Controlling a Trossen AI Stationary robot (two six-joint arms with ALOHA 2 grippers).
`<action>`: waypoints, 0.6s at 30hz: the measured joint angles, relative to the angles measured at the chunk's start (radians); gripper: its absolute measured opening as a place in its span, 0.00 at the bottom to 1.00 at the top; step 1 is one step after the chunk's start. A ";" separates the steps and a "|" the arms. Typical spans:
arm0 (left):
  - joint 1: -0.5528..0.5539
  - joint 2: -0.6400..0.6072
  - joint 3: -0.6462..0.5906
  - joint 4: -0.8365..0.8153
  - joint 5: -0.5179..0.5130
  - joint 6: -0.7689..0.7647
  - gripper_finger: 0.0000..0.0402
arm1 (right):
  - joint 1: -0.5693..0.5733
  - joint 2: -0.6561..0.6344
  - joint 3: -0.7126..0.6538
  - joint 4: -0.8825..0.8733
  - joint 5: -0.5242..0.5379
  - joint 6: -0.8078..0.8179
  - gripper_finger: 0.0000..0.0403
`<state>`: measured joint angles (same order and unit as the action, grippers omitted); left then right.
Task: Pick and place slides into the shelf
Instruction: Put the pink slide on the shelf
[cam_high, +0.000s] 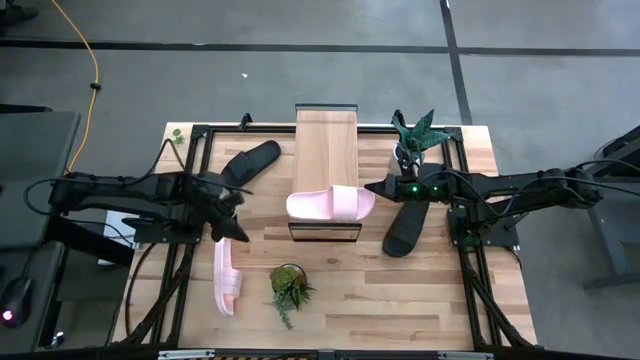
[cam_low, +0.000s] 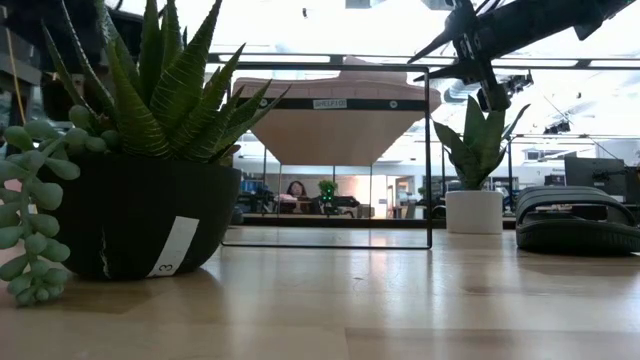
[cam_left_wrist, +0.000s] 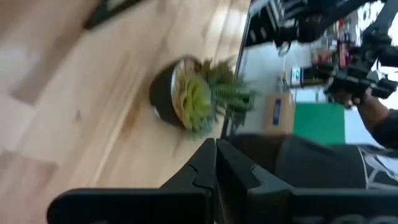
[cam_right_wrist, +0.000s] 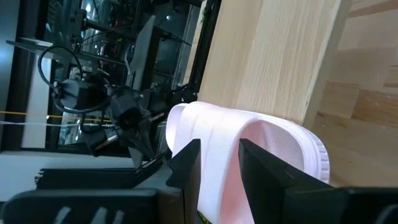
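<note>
Black foam at the far left: one black slide (cam_high: 250, 162) lies on the table beside the shelf, untouched. Just in front of it the left gripper (cam_high: 236, 232) hangs with its fingers pressed together on nothing, right above the heel of the loose pink slide (cam_high: 228, 280), which lies flat on the table. If that arm drops as it is, the closed tips would likely shove the foam instead of straddling it, and the push could send it into the small plant (cam_high: 288, 285) nearby.

In the middle, the shelf (cam_high: 326, 140) carries the held pink slide (cam_high: 330, 204) crosswise on its near end, toe and heel overhanging both long edges. The right gripper (cam_high: 374, 187) is clamped on that slide's right end; the right wrist view shows pink foam pinched between the two fingers. This looks like the placing step, and the main risk sits here: the plank is narrow, so a release with the slide this far over the edges could let it tip or slip off. A sideways pull on withdrawal could drag it off too, since soft foam tends to cling to the pads.

Farther right, the other black slide (cam_high: 408, 228) lies under that arm, and the tall plant (cam_high: 415, 135) stands close behind it; a wide swing back could clip either
</note>
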<state>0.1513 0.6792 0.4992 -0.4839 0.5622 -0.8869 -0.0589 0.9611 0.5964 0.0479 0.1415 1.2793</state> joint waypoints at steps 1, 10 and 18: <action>0.000 0.012 0.000 0.000 0.021 -0.001 0.00 | 0.000 0.000 0.000 0.000 -0.002 -0.003 0.24; 0.000 0.099 0.000 -0.042 0.138 -0.001 0.00 | 0.000 0.000 0.000 -0.007 -0.045 -0.023 0.24; -0.001 0.169 0.000 -0.042 0.213 -0.013 0.00 | 0.000 0.000 0.000 -0.007 -0.073 -0.040 0.24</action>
<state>0.1505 0.8484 0.4992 -0.5263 0.7757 -0.8997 -0.0586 0.9611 0.5964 0.0410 0.0685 1.2392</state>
